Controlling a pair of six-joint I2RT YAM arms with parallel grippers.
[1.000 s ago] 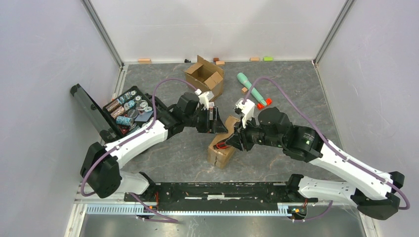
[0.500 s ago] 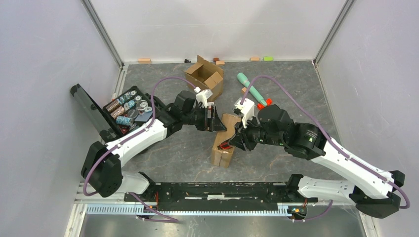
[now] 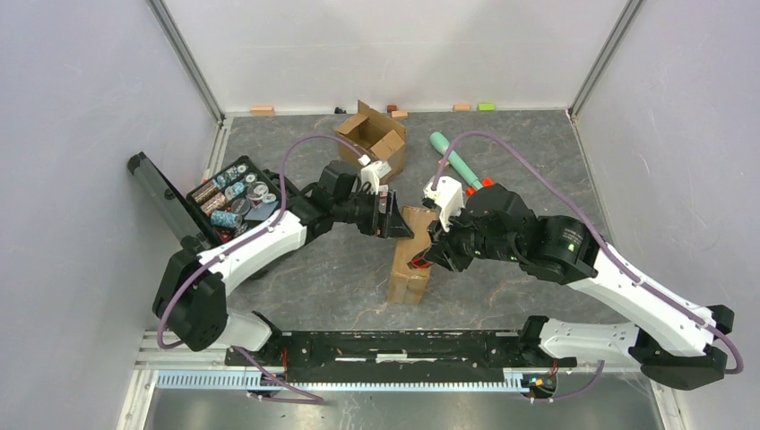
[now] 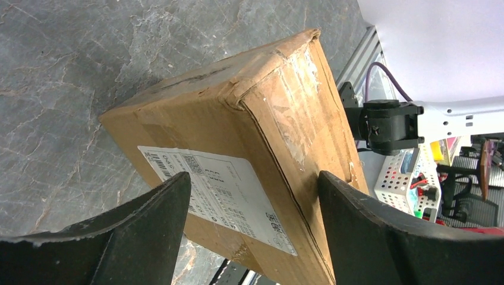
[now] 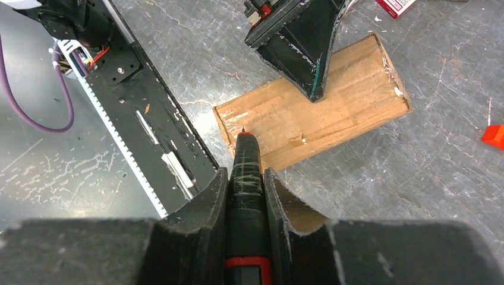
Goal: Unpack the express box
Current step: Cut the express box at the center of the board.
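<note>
long brown taped cardboard box [image 3: 410,262] sits mid grey bench [image 3: 341,288], now swung straighter toward the arm bases. left claw [image 3: 392,218] spreads wider over its far end. right claw [image 5: 245,178] stays clenched on a black red-banded cutter [image 5: 245,157]. the seam looks uncut.

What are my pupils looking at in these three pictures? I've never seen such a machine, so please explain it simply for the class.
These are two robot arms bolted to a grey table. One picture looks down from above. The other two come from a small camera on each wrist. A taped cardboard box lies in the middle. The left gripper is open, its fingers spread wide in front of the box. The right gripper is shut on a black pen-shaped tool, whose tip points at the box. Further back are a small opened carton, a green tool and a black case of small items.
</note>
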